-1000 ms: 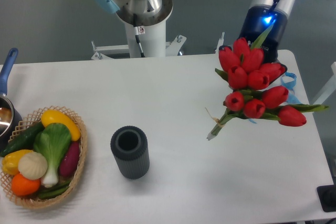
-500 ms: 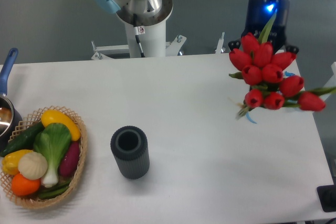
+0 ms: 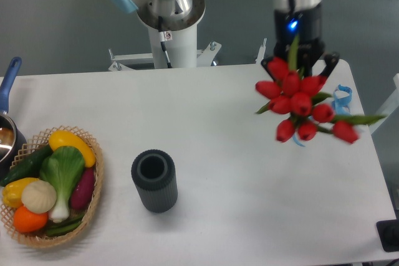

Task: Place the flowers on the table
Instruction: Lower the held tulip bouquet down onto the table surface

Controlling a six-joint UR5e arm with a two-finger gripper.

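Observation:
The flowers (image 3: 300, 103), a bunch of red tulips with green leaves, hang in the air over the right part of the white table (image 3: 218, 154). Their heads point toward the camera and hide the stems. My gripper (image 3: 301, 66) is behind the bunch and shut on it; its dark fingers (image 3: 328, 64) show on either side of the top tulips. A blue light glows on the wrist above.
A dark grey ribbed cylinder vase (image 3: 154, 180) stands at centre front. A woven basket (image 3: 53, 188) of vegetables sits front left, with a pot handle (image 3: 9, 79) at the left edge. A blue ribbon (image 3: 341, 98) lies near the right edge. The robot base (image 3: 168, 23) is behind.
The bunch has swung from tilted, with the stems showing, to facing the camera. The gripper turned with it and stayed shut.

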